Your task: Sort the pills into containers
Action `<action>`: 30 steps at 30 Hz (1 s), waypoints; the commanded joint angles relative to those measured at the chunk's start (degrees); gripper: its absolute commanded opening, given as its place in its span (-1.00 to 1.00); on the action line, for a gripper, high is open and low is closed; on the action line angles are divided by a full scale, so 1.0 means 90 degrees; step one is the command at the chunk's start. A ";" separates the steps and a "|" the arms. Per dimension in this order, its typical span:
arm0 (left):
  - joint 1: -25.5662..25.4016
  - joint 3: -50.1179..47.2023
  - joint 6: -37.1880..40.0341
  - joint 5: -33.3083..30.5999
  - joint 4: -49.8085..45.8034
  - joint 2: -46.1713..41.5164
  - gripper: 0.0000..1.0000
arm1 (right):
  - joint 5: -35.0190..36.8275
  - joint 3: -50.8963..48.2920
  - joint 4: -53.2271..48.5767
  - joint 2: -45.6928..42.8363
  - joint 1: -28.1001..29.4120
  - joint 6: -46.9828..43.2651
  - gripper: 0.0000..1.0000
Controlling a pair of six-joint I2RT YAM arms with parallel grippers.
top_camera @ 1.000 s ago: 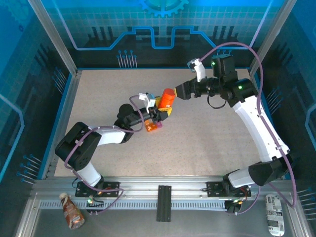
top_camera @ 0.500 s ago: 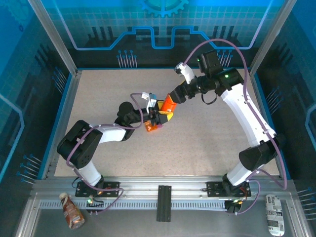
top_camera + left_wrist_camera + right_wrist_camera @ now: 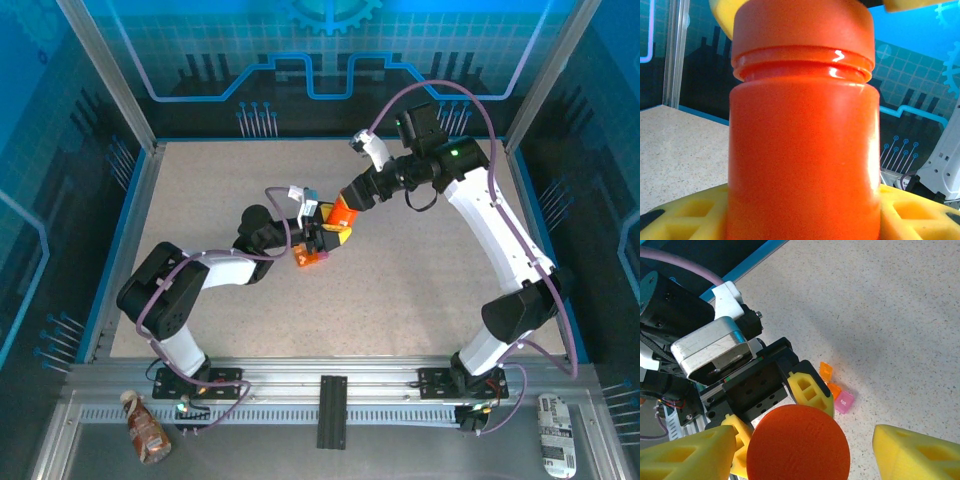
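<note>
An orange bottle (image 3: 341, 213) with its orange cap (image 3: 797, 442) on is held off the table, with my left gripper (image 3: 332, 234) shut on its body; the yellow fingers (image 3: 685, 212) press both sides of the bottle (image 3: 802, 150). My right gripper (image 3: 353, 198) is at the cap, and its yellow fingers (image 3: 687, 455) stand open on either side with a small gap. The containers (image 3: 311, 257), a small flat orange box with a pink end section (image 3: 844, 401), lie on the table just beneath the left gripper.
The speckled table (image 3: 420, 280) stretches open to the right and front of the arms. A blue rim and metal posts (image 3: 110, 75) bound it at the back and sides. A purple cable (image 3: 470, 95) loops over the right arm.
My right arm has swung left and brought its open gripper from beside the bottle onto the cap. The bottle has tipped slightly with the left gripper, which turned and shifted a little.
</note>
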 commanded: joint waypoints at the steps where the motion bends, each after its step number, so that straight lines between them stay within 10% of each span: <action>1: 0.0049 0.0226 -0.0050 0.0189 0.0286 0.0059 -1.00 | -0.0283 -0.0058 -0.0117 0.0105 0.0071 -0.0057 0.44; 15: 0.0046 0.0261 -0.0053 0.0185 0.0274 0.0018 -1.00 | -0.0380 -0.0319 -0.0107 0.0091 -0.0070 -0.0033 0.32; 22: 0.0047 0.0311 -0.0048 0.0125 0.0276 0.0021 -1.00 | -0.0513 -0.0547 -0.0039 0.0008 -0.0082 0.0037 -0.05; 30: 0.0042 0.0312 0.0191 -0.0323 0.0314 -0.0089 -1.00 | -0.0098 -0.1445 0.0993 -0.0245 -0.0016 0.1501 -0.20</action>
